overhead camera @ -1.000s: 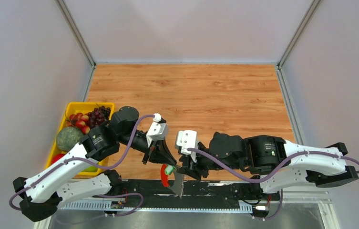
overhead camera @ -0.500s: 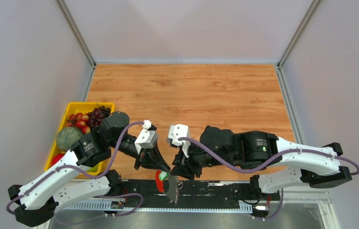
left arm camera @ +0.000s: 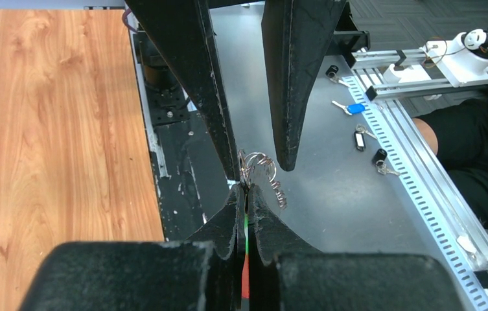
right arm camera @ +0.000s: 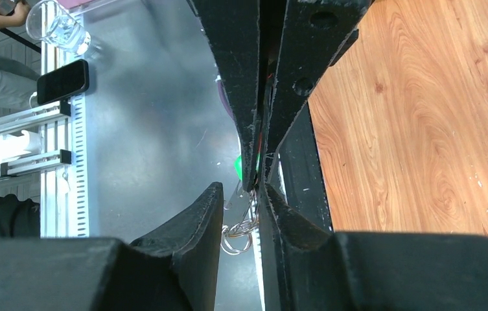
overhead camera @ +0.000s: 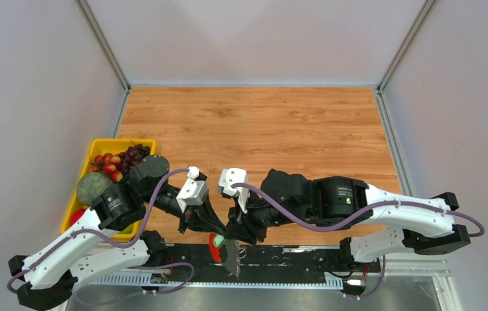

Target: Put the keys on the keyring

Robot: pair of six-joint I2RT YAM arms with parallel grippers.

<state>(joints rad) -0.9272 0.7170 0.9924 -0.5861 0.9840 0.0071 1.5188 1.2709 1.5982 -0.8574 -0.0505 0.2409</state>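
My left gripper (overhead camera: 214, 232) is shut at the table's near edge. The green-headed key (left arm camera: 246, 223) is pinched between its jaws, and a red sliver of the keyring's loop (left arm camera: 245, 278) shows in the same gap. From above, the green head (overhead camera: 218, 240), the red loop (overhead camera: 212, 247) and the silvery fan (overhead camera: 231, 258) hang together below both grippers. My right gripper (right arm camera: 241, 189) is open, tip to tip with the left one. Thin wire rings (right arm camera: 238, 236) sit between its fingers, close to the right finger. The green head (right arm camera: 238, 165) pokes out at the left gripper's tip.
A yellow bin (overhead camera: 108, 144) of fruit stands at the table's left edge. A black rail (overhead camera: 293, 256) runs along the near edge under the grippers. Loose keys and tags (left arm camera: 354, 108) lie on the grey bench beyond. A phone (right arm camera: 63, 81) and a glass (right arm camera: 56, 26) lie there too.
Both grippers have moved left and toward the near edge, staying tip to tip. The keyring and green key have travelled with them, over the black rail.
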